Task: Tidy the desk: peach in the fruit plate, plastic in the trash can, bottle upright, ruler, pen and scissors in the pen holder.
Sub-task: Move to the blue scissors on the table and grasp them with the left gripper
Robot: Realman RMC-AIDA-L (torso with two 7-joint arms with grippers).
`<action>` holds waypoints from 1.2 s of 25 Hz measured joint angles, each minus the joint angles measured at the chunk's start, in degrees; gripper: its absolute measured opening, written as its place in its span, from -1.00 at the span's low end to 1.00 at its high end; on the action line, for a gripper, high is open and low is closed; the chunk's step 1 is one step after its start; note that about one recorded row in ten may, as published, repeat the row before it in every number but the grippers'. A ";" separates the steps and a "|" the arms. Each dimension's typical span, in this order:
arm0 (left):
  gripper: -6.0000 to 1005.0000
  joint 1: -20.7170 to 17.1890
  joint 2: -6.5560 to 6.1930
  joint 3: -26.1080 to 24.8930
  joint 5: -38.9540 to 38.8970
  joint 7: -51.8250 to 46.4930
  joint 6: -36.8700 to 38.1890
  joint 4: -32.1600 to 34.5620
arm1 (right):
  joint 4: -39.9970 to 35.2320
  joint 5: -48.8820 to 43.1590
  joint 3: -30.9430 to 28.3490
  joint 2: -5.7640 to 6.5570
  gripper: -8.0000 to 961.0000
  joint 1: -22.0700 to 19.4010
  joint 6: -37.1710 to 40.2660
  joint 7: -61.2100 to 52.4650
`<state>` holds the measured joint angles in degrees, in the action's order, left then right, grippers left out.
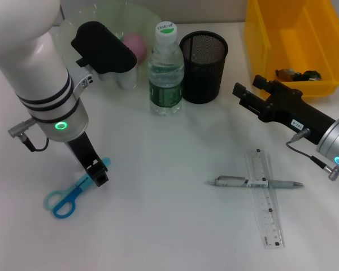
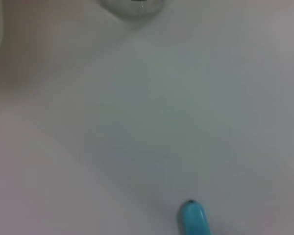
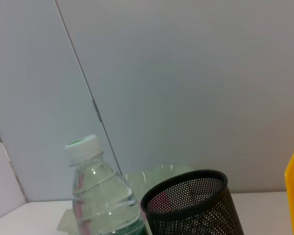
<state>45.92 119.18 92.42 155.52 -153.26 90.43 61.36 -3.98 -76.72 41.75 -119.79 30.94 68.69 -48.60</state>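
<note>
Three things lie flat on the white surface [image 1: 175, 237] before us: a pair of blue-handled scissors [image 1: 68, 195] toward the front left edge, and, toward the front right, a grey pen [image 1: 254, 182] lying across a clear plastic ruler [image 1: 265, 197] so that the two touch. Our left gripper [image 1: 99, 172] is down at the blade end of the scissors, its black fingers right over the blades; we cannot tell how far apart they stand or whether they have hold of anything. The left wrist view shows a blue tip [image 2: 193, 218] of the scissors against the bare surface, and the water bottle's base at the top edge. Our right gripper [image 1: 248, 90] hangs above the surface near the right edge, beside the yellow plastic bin [image 1: 271, 39] at the back right corner, with dark scraps inside it; its fingers are part open. Along the back edge, the clear water bottle with a white and green cap [image 1: 166, 70] stands upright, just beside the black mesh pen holder [image 1: 203, 68]. Behind the left arm, a pink peach [image 1: 135, 45] rests in the clear green fruit plate [image 1: 141, 17].
</note>
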 joint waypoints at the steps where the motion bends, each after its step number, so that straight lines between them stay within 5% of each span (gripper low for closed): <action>1: -0.04 0.00 0.00 0.00 0.00 0.00 0.00 0.00 | 0.01 0.00 0.00 0.00 0.36 0.00 -0.01 0.00; 30: -0.08 1.00 0.00 0.82 0.01 0.29 -0.93 -2.39 | -0.06 -0.01 -0.05 0.00 0.36 0.00 -0.05 0.00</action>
<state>46.92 119.18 93.23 155.53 -152.97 89.51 58.97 -4.04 -76.73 41.70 -119.79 30.94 68.64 -48.60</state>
